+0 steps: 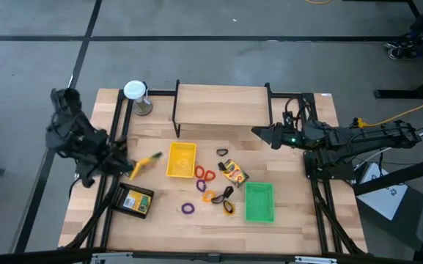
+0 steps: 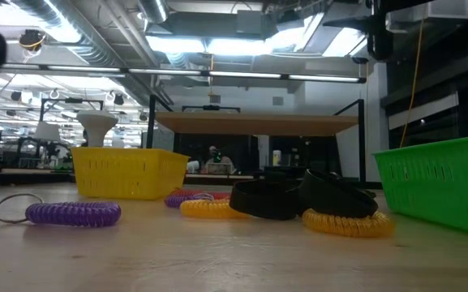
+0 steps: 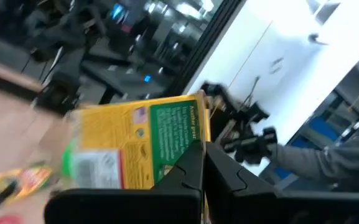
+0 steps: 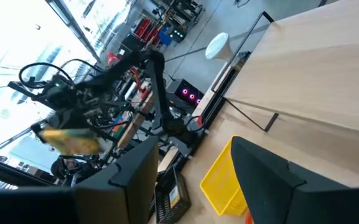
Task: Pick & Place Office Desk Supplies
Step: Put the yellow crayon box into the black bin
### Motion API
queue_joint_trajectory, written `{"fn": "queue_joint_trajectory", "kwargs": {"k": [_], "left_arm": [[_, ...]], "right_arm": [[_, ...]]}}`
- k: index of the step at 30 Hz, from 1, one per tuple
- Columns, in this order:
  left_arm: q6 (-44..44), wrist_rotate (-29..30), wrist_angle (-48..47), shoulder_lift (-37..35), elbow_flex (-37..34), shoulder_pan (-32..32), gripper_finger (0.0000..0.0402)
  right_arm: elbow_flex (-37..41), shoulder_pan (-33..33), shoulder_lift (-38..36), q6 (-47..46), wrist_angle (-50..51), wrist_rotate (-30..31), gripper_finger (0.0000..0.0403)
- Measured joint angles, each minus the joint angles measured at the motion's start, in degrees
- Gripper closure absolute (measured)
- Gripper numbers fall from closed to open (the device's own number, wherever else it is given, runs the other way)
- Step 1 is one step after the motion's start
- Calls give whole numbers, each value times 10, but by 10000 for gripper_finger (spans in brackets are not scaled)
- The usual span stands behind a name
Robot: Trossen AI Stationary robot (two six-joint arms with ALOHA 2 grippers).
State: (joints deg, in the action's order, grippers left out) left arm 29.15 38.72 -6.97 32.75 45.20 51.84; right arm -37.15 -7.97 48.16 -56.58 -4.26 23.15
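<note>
Carefully, the left gripper [image 1: 132, 170], clamped on a yellow crayon box [image 1: 146, 161] beside the yellow tray [image 1: 181, 160], should release low over a tray.

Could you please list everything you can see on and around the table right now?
Crayon boxes: three, yellow; one held by the left gripper above the table's left side, one lying between the yellow and green trays, one in the black tray.
Trays: three; yellow at centre, green to its right, black at front left with a yellow box inside.
Rings: several, red, orange and purple; loose between the yellow and green trays, purple one nearest the front.
Black clips: at least two, among the rings.
Wooden shelf: one, back centre.
Cylinder: one, grey with white top, back left.
Left gripper: shut on a crayon box.
Right gripper: open, empty, above the table's right side near the shelf.
</note>
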Motion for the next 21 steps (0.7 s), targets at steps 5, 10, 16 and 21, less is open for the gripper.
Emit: {"fn": "queue_joint_trajectory", "kwargs": {"k": [5,10,16,21], "left_arm": [[1,-94,131,22,-94,-112,400],[80,-130,249,15,-214,-171,400],[220,-103,441,9,-347,-136,400],[251,-57,460,7,-375,-61,400]], "right_arm": [[0,0,0,0,0,0,197],[0,0,0,0,0,0,197],[0,-1,0,0,2,-2,197],[0,-6,0,1,2,-2,197]]}}
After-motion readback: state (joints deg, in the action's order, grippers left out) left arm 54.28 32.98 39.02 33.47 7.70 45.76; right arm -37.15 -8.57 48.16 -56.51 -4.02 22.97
